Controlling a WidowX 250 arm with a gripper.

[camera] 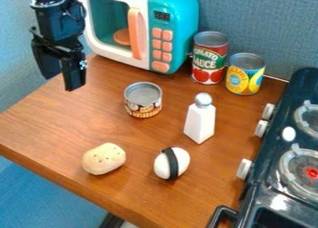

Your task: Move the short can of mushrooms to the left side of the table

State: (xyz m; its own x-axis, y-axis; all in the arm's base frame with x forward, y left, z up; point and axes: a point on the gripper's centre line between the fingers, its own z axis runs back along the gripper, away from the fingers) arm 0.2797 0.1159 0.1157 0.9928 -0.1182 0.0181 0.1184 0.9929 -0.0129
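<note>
The gripper [60,81] hangs at the upper left, above the table's left edge and in front of the toy microwave [168,31]. It is open, with nothing between its fingers. The small short can [142,100] stands upright to its right, near the middle of the table. Right of that can, a white shaker [200,120] with a silver top stands upright. A potato [103,158] lies near the front left edge, and a white egg-shaped object [161,165] with a black band lies to its right.
A tomato sauce can [210,57] and a yellow can [245,74] stand by the back wall, right of the microwave. An orange round piece [122,36] sits inside the microwave. A dark toy stove [267,194] with white knobs borders the wooden table [46,129] on the right.
</note>
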